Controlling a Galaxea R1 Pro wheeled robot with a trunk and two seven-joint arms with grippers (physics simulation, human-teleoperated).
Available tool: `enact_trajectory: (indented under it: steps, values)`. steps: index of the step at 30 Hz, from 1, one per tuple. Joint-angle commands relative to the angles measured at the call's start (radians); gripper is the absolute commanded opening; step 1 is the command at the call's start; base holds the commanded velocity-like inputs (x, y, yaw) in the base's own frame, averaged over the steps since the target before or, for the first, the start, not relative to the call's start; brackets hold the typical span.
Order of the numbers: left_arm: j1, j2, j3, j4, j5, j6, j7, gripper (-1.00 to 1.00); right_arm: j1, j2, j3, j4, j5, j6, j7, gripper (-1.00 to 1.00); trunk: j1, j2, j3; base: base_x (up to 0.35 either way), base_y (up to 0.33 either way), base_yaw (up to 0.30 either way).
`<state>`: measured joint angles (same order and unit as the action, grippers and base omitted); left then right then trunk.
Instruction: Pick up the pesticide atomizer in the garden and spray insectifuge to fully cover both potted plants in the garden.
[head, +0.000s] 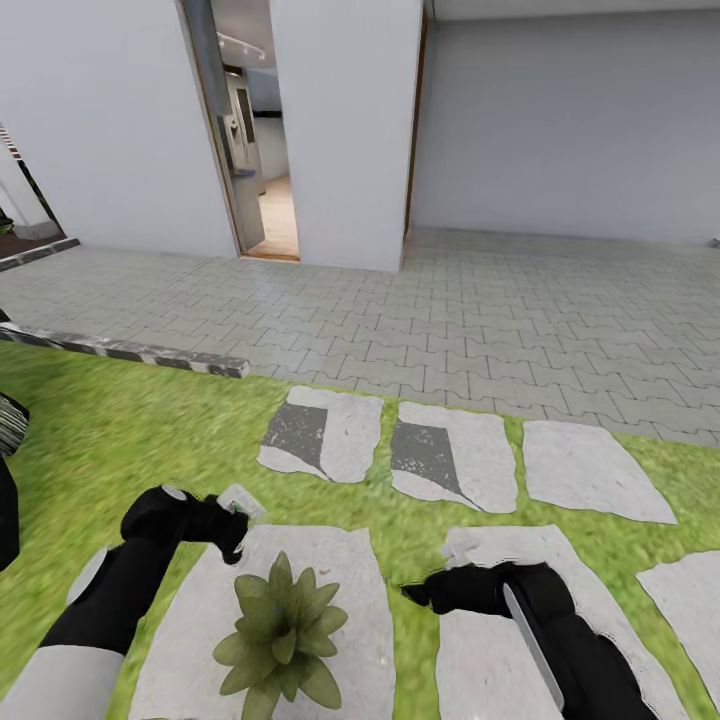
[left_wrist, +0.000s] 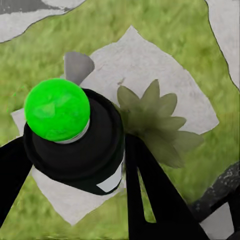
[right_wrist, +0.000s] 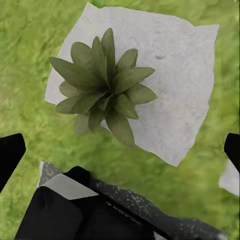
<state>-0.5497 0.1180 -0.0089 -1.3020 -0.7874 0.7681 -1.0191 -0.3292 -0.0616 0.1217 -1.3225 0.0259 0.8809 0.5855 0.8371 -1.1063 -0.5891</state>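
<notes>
Grass (head: 130, 430) and stepping stones (head: 470, 455) surround an olive-leaved potted plant (head: 280, 628). The left gripper (head: 232, 520) clamps the dark bottle (left_wrist: 82, 145); the right gripper (head: 420, 595) spreads empty.

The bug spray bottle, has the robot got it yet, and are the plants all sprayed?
Picking up looks done: the left gripper is shut on the pesticide atomizer. In hand: it hangs beside a potted plant on a stepping stone. No spray mist shows, so I cannot tell if any leaves are covered. The right gripper is open, above a plant. Both plants may still need spraying.
</notes>
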Motion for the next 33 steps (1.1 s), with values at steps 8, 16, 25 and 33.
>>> enact_trajectory:
  steps: [8,16,25,33]
  values:
    - [0.085,-0.086,0.034,-0.001,-0.003,0.075,0.233,-1.0,0.001,0.006,0.002,0.301,0.055,-0.293,-0.351,1.0,0.0,-0.001,-0.001,0.0,0.0,0.0]
    - [0.089,-0.094,0.05,0.009,0.003,0.217,0.231,-1.0,0.001,-0.001,-0.001,0.333,0.053,-0.402,-0.363,1.0,0.0,-0.001,-0.001,0.0,0.0,0.0]
    - [0.082,-0.133,0.051,0.127,0.0,0.252,0.229,-1.0,0.004,-0.004,-0.004,0.333,0.054,-0.405,-0.364,1.0,0.0,-0.001,-0.001,0.0,0.0,0.0]
    - [-0.019,-0.15,0.046,0.475,0.0,0.252,0.229,-1.0,0.004,-0.004,-0.004,0.333,0.053,-0.404,-0.362,1.0,0.0,-0.001,-0.001,0.0,0.0,0.0]
